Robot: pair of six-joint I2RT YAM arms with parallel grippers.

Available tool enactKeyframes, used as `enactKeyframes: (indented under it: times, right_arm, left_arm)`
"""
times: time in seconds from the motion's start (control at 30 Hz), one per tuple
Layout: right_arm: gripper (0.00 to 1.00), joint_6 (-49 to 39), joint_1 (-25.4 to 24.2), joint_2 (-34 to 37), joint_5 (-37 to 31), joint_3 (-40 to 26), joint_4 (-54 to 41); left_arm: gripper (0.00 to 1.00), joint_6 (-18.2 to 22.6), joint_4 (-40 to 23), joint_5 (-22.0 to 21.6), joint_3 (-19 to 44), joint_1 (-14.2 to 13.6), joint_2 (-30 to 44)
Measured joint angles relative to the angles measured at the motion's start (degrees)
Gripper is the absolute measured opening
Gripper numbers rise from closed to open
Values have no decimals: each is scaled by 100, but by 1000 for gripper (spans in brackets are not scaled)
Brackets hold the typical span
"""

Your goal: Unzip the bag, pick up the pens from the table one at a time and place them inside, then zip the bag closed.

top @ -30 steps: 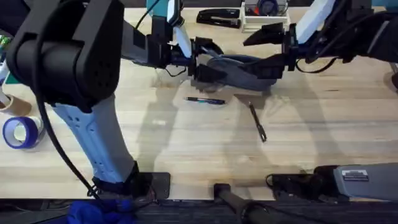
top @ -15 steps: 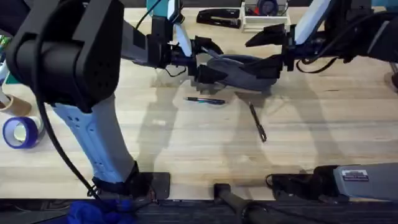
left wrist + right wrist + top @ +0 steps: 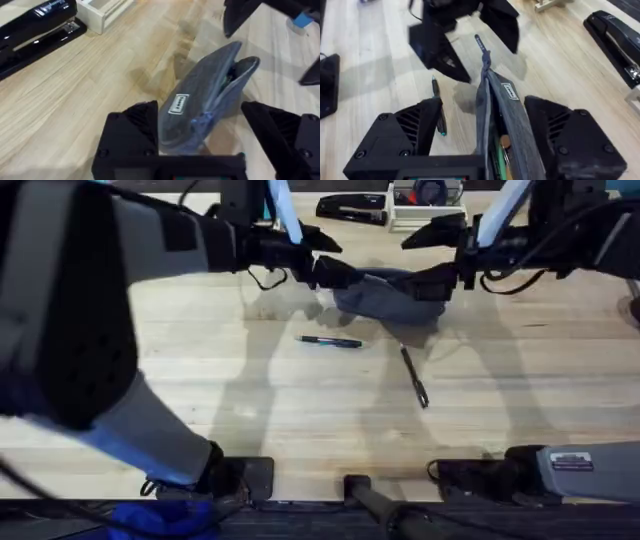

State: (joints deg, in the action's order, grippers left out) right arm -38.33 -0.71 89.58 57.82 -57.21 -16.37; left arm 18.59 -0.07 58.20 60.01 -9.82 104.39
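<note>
I see the grey felt bag (image 3: pixel 385 292) at the far middle of the plank-grained worktop (image 3: pixel 300 400), between my two sets of jaws. The left jaws (image 3: pixel 322 260) and right jaws (image 3: pixel 440 255) both stand apart around its ends. Two slim pens (image 3: pixel 330 341) lie nearer.

The table (image 3: pixel 300 400) is carrying the bag (image 3: pixel 385 292), and the two pens (image 3: pixel 329 341) (image 3: pixel 414 377) are lying just in front of the bag.

Both arms have matte black housings with pale grey-white link sections, thin black cables, and black angular ribbed fingers (image 3: pixel 415 131).
</note>
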Motion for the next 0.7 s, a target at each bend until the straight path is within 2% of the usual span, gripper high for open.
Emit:
enactKeyframes:
  times: [0.27, 0.47, 0.7]
  right_arm:
    - [998, 377, -144, 0, -2, -28, -1]
    - [998, 633, -177, 2, -2, -61, -10]
    - [998, 882, -177, 0, 0, -72, -16]
  left_arm:
    - [995, 74, -1475, -292, 0, 0, -960]
    - [995, 116, -2789, -837, 0, 0, -1930]
    - [995, 138, -3973, -1336, 0, 0, -2964]
